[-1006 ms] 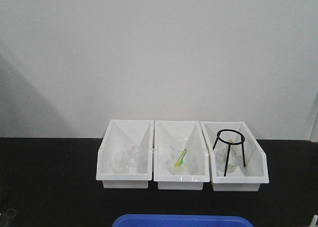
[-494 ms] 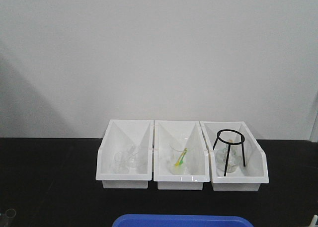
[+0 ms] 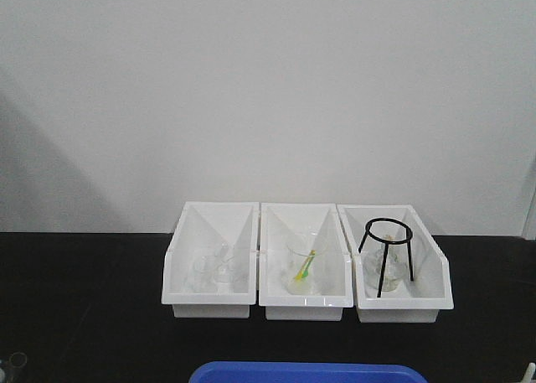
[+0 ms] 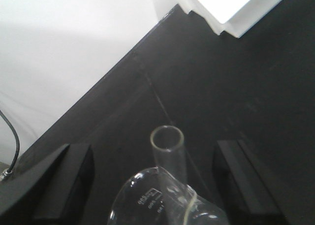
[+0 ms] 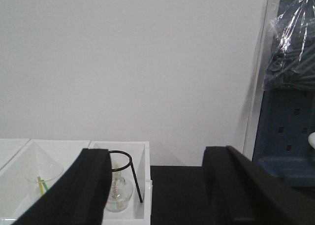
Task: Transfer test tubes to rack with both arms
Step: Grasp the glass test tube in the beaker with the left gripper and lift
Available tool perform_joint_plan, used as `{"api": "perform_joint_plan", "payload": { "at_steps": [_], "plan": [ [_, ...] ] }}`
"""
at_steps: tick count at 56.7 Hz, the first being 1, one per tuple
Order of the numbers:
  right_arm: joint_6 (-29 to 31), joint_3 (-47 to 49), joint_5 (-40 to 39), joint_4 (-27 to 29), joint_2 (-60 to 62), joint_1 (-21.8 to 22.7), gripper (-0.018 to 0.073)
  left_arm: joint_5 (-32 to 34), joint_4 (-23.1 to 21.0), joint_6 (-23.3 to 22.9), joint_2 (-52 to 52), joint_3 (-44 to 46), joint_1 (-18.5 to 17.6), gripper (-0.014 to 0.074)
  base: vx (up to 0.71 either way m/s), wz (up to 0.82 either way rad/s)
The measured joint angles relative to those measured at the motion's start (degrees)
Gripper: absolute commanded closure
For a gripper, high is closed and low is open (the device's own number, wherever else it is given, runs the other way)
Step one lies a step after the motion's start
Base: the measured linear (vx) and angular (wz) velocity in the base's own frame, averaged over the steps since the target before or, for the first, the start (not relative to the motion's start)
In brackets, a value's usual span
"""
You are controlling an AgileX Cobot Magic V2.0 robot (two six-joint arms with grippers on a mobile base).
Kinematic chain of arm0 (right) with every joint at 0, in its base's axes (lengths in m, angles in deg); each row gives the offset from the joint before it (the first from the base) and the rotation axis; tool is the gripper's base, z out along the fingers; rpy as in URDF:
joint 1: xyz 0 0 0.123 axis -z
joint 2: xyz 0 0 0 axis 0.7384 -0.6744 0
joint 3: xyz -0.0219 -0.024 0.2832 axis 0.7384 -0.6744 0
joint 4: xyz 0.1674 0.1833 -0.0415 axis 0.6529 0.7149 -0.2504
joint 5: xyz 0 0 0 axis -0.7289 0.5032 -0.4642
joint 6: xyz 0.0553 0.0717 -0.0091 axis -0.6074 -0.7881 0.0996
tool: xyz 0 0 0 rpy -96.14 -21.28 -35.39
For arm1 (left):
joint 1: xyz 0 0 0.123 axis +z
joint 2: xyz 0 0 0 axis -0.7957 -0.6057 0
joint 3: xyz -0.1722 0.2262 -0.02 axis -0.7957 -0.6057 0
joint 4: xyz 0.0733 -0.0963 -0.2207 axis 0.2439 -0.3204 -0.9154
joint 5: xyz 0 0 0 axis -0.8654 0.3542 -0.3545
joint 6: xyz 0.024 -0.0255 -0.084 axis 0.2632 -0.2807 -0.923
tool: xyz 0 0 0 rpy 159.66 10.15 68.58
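Apparently nothing is transferred yet: one test tube (image 4: 168, 142) is found in the beaker (image 4: 152, 200) at the bench's (image 3: 84, 316) front left corner, between the left gripper's (image 4: 153, 147) spread, untouching fingers (image 4: 64, 180). The right gripper (image 5: 157, 156) is parted, empty. No rack is seen.

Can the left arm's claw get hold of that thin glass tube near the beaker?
Probably yes: the left gripper is open with a finger on each side of the test tube and nothing between. The beaker close by might get bumped.
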State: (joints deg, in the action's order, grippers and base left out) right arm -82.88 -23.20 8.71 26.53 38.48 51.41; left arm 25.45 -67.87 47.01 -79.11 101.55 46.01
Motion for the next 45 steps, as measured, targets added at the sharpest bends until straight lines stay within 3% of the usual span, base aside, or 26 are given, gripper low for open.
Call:
{"api": "perform_joint_plan", "payload": {
  "at_steps": [7,24,45],
  "plan": [
    [0.00,0.00,1.25,0.00,0.00,0.00,0.0107,2.91,-2.46,2.68,-4.31,1.10,0.00,0.0011,0.00,0.00],
    [0.00,0.00,4.12,0.00,0.00,0.00,0.0107,12.21,-5.05,3.33,-12.31,1.17,0.00,0.0011,0.00,0.00],
    [0.00,0.00,4.95,0.00,0.00,0.00,0.0107,15.18,-5.23,3.33,-14.71,1.53,0.00,0.0071,0.00,0.00]
  ]
}}
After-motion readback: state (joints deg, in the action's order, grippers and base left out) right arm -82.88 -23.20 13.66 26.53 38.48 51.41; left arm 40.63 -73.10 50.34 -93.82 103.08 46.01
